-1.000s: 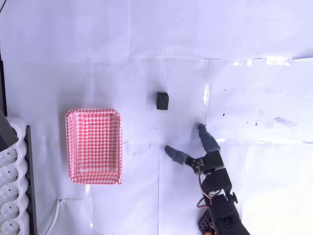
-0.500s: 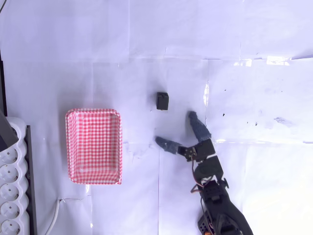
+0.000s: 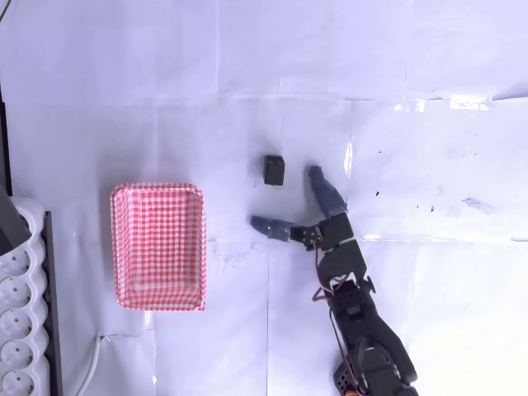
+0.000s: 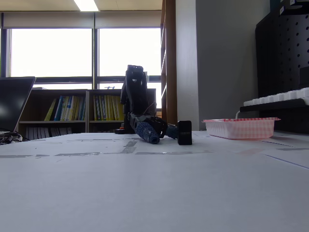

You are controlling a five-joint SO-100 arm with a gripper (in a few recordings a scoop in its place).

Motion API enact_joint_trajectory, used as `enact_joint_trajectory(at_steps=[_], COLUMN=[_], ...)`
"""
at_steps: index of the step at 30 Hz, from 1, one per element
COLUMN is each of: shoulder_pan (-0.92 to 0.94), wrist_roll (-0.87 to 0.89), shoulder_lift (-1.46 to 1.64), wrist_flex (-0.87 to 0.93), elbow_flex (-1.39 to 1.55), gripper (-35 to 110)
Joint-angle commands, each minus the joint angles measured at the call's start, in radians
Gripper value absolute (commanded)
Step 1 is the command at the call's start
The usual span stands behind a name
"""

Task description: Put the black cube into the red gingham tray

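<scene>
Over on the left of the overhead view the red gingham tray (image 3: 157,246) sits well apart from the fingers, empty. The black cube (image 3: 274,170) rests on the white table (image 3: 429,99), just ahead of the spread fingers' opening. The gripper (image 3: 288,200) has crept forward from a second ago, fingers wide, so I reckon the grasp is close

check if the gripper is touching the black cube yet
Apart. The overhead view shows white table between the open gripper and the black cube.
</scene>
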Motion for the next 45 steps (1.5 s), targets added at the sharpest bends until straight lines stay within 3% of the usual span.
enact_joint_trajectory(at_steps=[1,28,39,45], shoulder_pan=[-0.011,-0.057,-0.061,-0.066], wrist_roll=[-0.009,-0.089,-0.1,-0.107], shoulder_lift=[0.044,0.225,0.253,0.255], wrist_flex=[-0.017,-0.018,-0.044,-0.057], elbow_flex=[0.104,0.39,0.417,0.417], gripper=[60,58,47,34])
